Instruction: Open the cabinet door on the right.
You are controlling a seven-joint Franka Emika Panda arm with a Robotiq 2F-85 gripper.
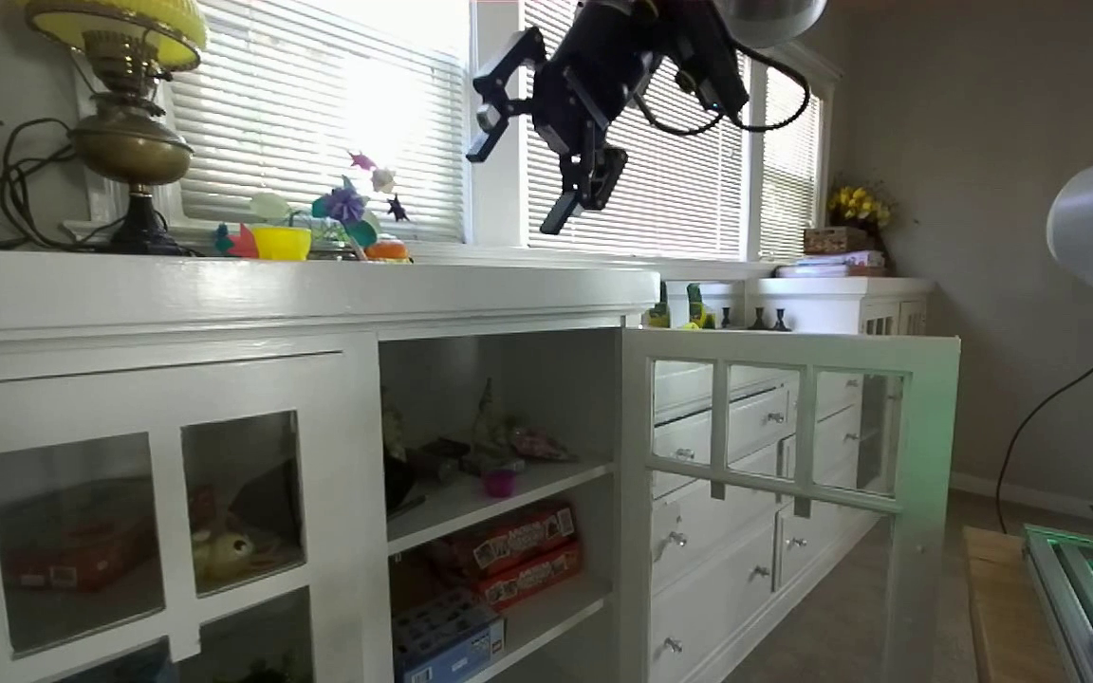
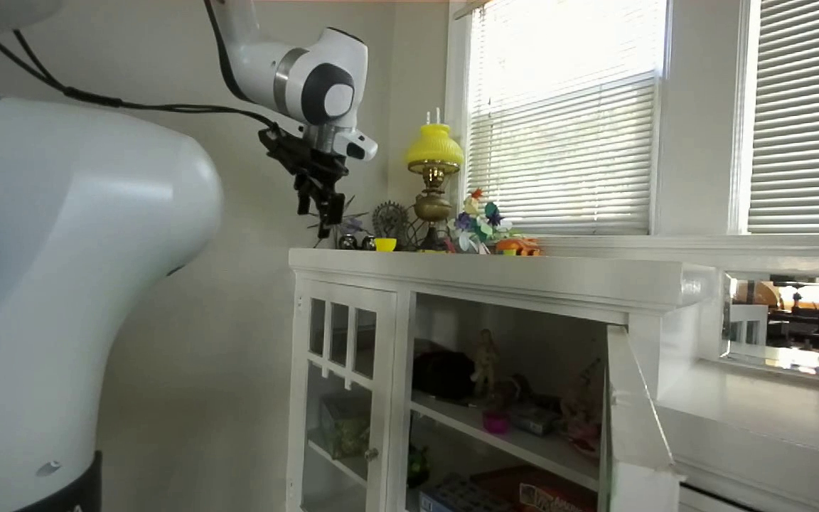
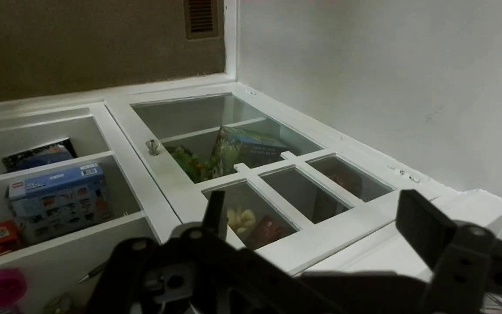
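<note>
The right-hand cabinet door, white-framed with small glass panes above taller ones, stands swung wide open in both exterior views (image 1: 926, 427) (image 2: 633, 419). It is out of the wrist view. The other cabinet door is shut in both exterior views (image 1: 174, 531) (image 2: 384, 355). It also fills the middle of the wrist view (image 3: 170, 174), with a clear knob (image 3: 152, 147) on its edge. My gripper (image 1: 520, 185) is open and empty, above the cabinet top and apart from both doors. It also shows in both exterior views (image 2: 316, 219) and the wrist view (image 3: 314, 209).
A brass lamp with a yellow shade (image 1: 132, 142), paper flowers (image 1: 345, 204) and a yellow cup (image 1: 281, 243) stand on the cabinet top (image 2: 559, 269). The opened compartment holds red boxes (image 1: 527, 550) and a blue box (image 1: 452, 636). A wall (image 3: 386, 65) adjoins the shut door.
</note>
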